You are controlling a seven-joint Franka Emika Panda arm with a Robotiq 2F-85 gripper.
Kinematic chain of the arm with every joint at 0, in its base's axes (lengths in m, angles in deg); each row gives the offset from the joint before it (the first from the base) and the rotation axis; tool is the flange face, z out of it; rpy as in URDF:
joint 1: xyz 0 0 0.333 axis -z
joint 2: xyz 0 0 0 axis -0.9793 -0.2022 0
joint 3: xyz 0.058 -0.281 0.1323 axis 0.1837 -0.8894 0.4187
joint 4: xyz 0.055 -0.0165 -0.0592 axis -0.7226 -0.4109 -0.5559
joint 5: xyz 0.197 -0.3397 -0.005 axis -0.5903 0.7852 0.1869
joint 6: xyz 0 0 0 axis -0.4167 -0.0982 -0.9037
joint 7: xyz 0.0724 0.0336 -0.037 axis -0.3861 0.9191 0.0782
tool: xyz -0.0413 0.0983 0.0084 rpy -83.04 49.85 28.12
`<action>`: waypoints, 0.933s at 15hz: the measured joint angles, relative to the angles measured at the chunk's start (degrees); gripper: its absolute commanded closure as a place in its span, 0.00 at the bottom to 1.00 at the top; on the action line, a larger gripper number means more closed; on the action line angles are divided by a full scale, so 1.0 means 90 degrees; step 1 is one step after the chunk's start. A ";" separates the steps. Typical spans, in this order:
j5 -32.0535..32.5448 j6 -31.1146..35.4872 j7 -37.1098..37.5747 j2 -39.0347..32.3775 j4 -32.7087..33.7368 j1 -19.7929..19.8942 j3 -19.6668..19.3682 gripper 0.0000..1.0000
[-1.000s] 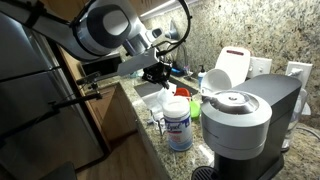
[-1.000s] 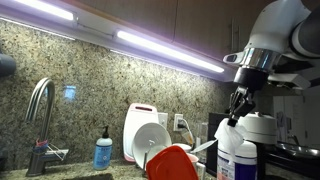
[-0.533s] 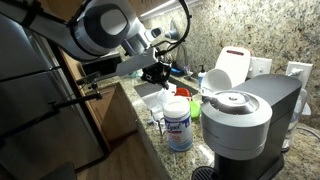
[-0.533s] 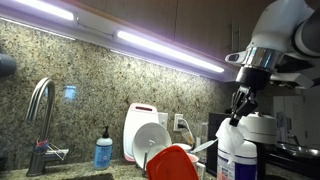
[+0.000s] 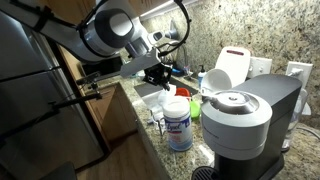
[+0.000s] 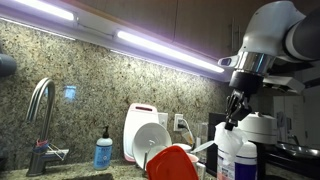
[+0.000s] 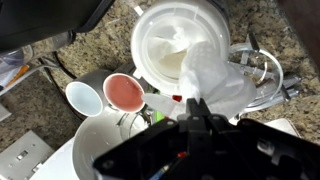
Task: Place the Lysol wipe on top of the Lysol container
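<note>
I nudged arm slightly | gripper [image 5: 160, 73] pinches Lysol wipe [image 7: 215, 78] so it drapes | Lysol container [image 5: 178, 128] at its 5 o'clock

**Materials and finishes.** Lysol wipe [image 7: 215, 75], held at the matt black fingers [image 7: 198, 125]: thin, soft, crumpled white sheet. Lysol container [image 5: 178, 128], below the fingers: smooth white plastic with a glossy printed label. Coffee machine [image 5: 237, 110], beside the container: grey dome with a satin sheen. Surface [image 7: 40, 100] and wall [image 6: 90, 70]: polished speckled granite. Faucet [image 6: 40, 110], well apart from the fingers: brushed metal.
</note>
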State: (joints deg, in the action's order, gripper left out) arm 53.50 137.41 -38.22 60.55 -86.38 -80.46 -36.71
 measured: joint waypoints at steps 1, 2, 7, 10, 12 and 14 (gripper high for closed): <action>0.0113 -0.0029 0.0125 -0.0036 0.0067 0.0012 -0.0052 1.00; 0.0293 -0.0081 0.0302 -0.0059 0.0137 0.0021 -0.0127 1.00; 0.1067 -0.0405 0.1173 -0.0072 0.0293 0.0030 -0.0359 1.00; 0.1300 -0.0683 0.1533 -0.0080 0.0293 0.0024 -0.0369 1.00; 0.1317 -0.0866 0.1597 -0.0098 0.0291 0.0012 -0.0349 1.00; 0.1254 -0.0954 0.1584 -0.0145 0.0288 0.0007 -0.0310 1.00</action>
State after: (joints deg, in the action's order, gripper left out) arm 64.79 128.83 -23.97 59.25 -83.78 -80.40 -39.50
